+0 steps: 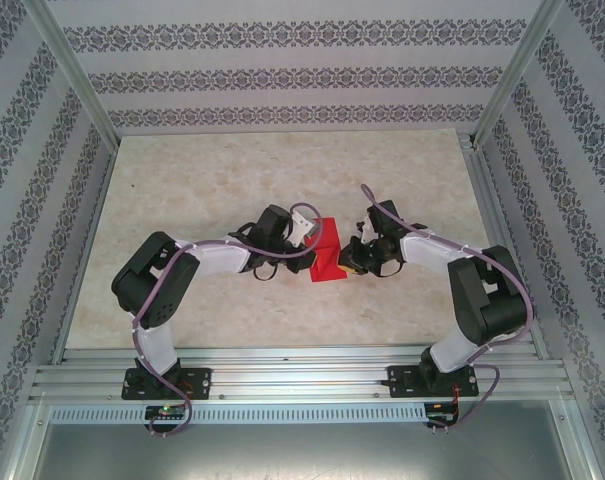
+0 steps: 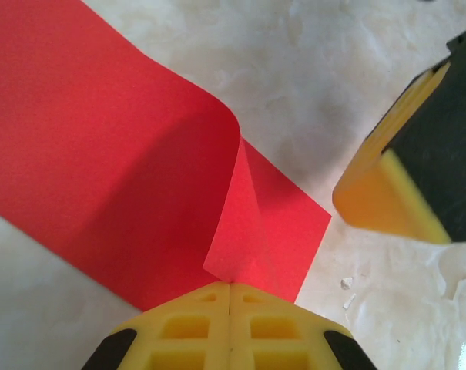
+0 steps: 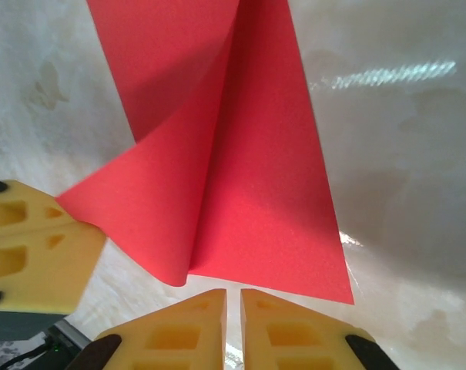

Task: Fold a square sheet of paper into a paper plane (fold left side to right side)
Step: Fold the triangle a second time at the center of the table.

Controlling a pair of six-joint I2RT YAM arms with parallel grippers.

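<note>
The red sheet of paper [image 1: 327, 256] lies mid-table between the two grippers, its left side lifted and curled over toward the right. In the left wrist view my left gripper [image 2: 229, 287] is shut on a corner of the sheet [image 2: 102, 139], which arches up from the table. My left gripper [image 1: 309, 237] is at the sheet's left side. My right gripper [image 1: 352, 256] sits by its right edge. In the right wrist view the right gripper [image 3: 234, 297] stands just short of the sheet [image 3: 256, 193], its jaws a narrow slit apart with nothing between them.
The marbled beige table [image 1: 212, 180] has free room all round the paper. Aluminium rails [image 1: 282, 380] run along the near edge, and patterned walls close the other sides. A right finger [image 2: 394, 185] shows in the left wrist view, a left finger [image 3: 32, 247] in the right wrist view.
</note>
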